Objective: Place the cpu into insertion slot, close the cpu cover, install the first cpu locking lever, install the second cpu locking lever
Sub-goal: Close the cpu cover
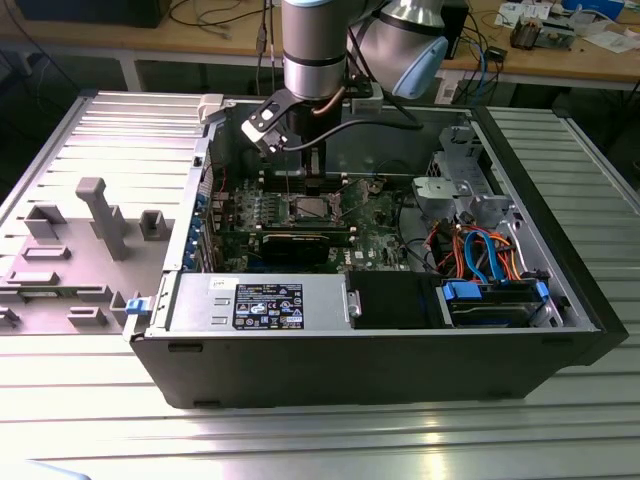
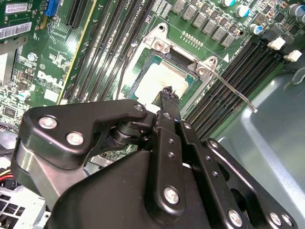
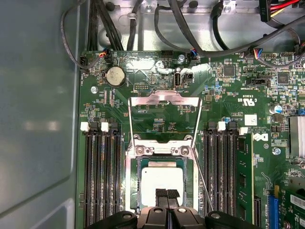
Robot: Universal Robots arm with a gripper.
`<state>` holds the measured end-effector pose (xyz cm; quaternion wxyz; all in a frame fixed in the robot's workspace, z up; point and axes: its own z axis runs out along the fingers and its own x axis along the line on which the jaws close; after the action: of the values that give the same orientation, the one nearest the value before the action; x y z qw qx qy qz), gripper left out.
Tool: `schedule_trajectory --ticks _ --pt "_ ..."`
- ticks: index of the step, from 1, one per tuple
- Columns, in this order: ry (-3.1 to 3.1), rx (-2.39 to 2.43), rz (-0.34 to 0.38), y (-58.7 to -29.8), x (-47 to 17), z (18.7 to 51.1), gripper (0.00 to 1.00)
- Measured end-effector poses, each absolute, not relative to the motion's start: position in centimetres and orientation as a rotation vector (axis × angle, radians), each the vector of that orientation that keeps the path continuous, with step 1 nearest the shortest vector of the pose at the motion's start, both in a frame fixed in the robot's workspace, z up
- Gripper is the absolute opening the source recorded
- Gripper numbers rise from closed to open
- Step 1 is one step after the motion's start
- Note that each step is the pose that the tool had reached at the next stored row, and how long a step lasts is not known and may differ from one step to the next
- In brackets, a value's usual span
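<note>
The cpu [image 3: 164, 178] lies flat in the insertion slot [image 3: 135, 183] on the green motherboard, its dull silver top facing up; the second wrist view also shows the cpu [image 2: 153, 78]. The cpu cover [image 3: 164, 99] stands swung open beyond the socket, and the board shows through its window. One thin locking lever [image 2: 234, 89] sticks up free beside the socket, seen too as a lever [image 3: 202, 183] in the first wrist view. My gripper [image 3: 167, 194] hovers over the chip's near edge, fingers shut with nothing between them. In the exterior view the gripper [image 1: 312, 186] reaches down into the case.
Black memory slots [image 3: 101, 176] flank the socket on both sides. A long black expansion card [image 1: 300, 243] and the grey power supply box [image 1: 255, 303] lie nearer the case front. Cables [image 1: 478, 250] and a drive bay [image 1: 495, 300] crowd the exterior view's right.
</note>
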<state>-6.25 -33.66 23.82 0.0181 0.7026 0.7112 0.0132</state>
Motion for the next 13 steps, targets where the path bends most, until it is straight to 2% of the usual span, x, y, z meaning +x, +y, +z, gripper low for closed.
schedule_trajectory --ticks 13 --pt "2.209 2.182 0.041 -33.66 -6.25 24.16 0.11"
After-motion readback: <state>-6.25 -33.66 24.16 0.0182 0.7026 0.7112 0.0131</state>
